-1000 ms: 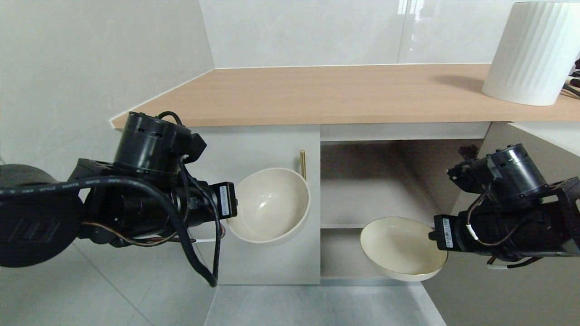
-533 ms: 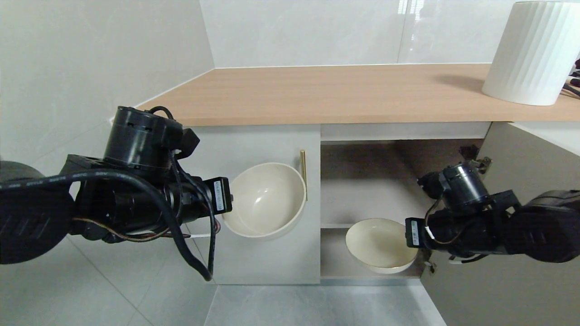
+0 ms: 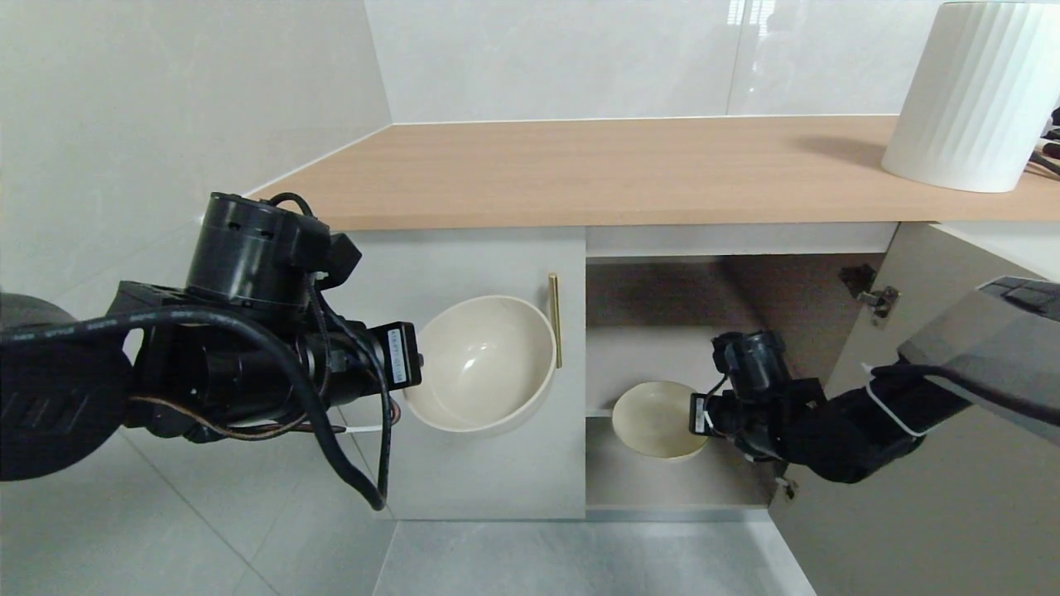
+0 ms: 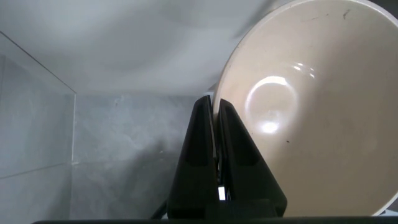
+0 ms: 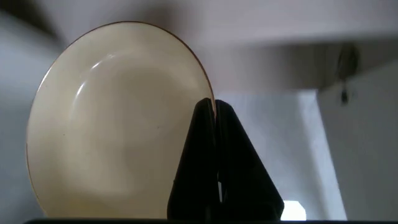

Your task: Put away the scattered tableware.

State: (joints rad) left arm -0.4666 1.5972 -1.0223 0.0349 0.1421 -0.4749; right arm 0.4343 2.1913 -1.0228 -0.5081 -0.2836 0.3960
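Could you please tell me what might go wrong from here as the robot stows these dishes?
The right gripper pinches the plate by its rim alone, level with the shelf edge; it might knock that edge or slip. The left gripper holds the bowl by its rim too, close to the closed door and handle; it could bump them.

Right compartment [image 3: 654, 352]: right door [image 3: 911, 513] swung wide; my right gripper [image 3: 696, 412] and plate [image 3: 654, 418] sit in the opening. Shelf [image 3: 598, 411] splits it. Left door [image 3: 464, 265]: closed, solid behind the bowl [image 3: 484, 368] in my left gripper [image 3: 418, 377].
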